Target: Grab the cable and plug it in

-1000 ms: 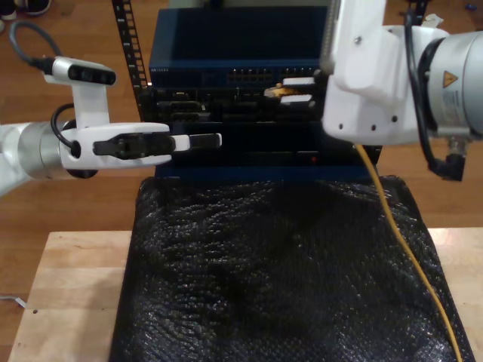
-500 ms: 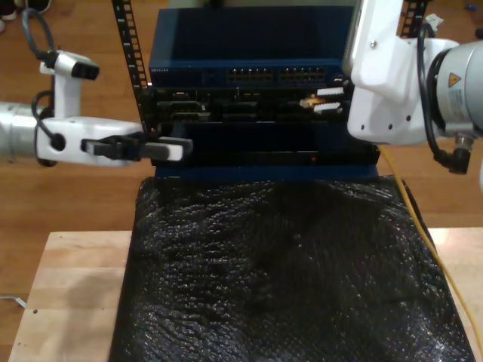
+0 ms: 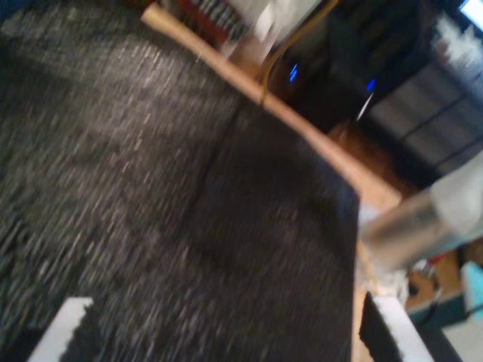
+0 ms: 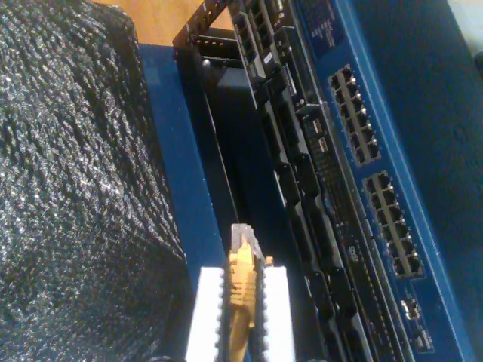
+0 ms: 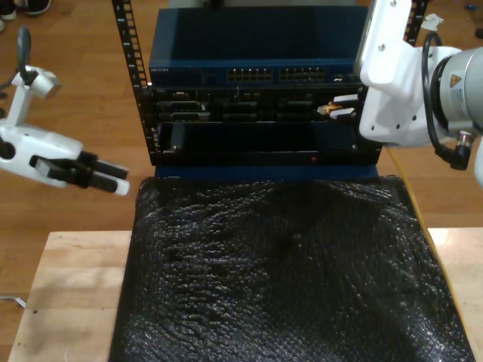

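My second gripper [image 4: 241,302]: clamped on cable [image 4: 241,275], plug just short of switch ports [image 4: 355,124]; align squarely, push gently. My first gripper [image 3: 219,332]: apart, empty.

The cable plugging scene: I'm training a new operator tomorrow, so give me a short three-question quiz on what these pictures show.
1. True or false: my second claw holds the cable by its plug end.
2. What does the plug point toward? A) the wooden table B) the blue rack of network gear C) the floor
3. Fill in: the table is largely covered by a black ____.

Key:
1. True; the pads close on the yellow boot.
2. B; the rack and its port rows lie ahead of the plug.
3. Mat; my first claw hangs beside it at the exterior view's left, holding nothing.
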Robot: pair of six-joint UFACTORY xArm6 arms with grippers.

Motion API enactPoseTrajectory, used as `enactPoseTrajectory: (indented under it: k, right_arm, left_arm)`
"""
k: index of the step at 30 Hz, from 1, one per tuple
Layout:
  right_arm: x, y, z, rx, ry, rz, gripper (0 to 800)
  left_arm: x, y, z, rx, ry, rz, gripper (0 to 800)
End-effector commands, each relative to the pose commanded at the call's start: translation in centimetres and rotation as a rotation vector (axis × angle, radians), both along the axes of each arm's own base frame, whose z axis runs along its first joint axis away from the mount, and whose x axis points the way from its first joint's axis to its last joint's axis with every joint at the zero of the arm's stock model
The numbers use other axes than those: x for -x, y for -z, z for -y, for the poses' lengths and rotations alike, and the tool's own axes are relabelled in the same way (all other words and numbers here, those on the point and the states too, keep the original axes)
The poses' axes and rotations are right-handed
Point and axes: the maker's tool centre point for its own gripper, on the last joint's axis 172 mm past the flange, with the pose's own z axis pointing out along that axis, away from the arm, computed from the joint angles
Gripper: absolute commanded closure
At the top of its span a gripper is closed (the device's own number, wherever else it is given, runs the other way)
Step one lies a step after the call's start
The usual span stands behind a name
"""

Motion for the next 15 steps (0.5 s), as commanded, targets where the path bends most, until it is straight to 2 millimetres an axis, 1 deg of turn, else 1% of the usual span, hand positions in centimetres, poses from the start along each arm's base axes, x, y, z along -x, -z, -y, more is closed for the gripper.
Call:
enactPoseTrajectory:
  k: [1,4,6,8,12,15]
  right_arm:
    - [0.0,0.0,0.0,-0.001,0.001,-0.001,800]
    - [-0.1,0.4,0.1,0.005,0.001,-0.007,800]
    - [-0.1,0.5,0.1,0.008,0.0,-0.008,800]
    - [-0.1,0.7,0.1,0.009,0.002,-0.012,800]
    - [-0.1,0.7,0.1,0.014,-0.001,-0.01,800]
    - [-0.1,0.8,0.2,0.019,-0.001,-0.011,800]
  left_arm:
    - [0.2,0.3,-0.7,-0.032,0.009,0.0,3]
    - [0.6,1.5,-3.9,-0.131,0.004,0.005,3]
    - [0.7,2.1,-5.6,-0.178,0.006,0.02,3]
    - [0.8,2.0,-6.8,-0.216,0.026,0.042,3]
    - [1.2,1.8,-10.1,-0.317,0.077,0.085,3]
    - [2.0,1.9,-12.3,-0.384,0.142,0.111,3]
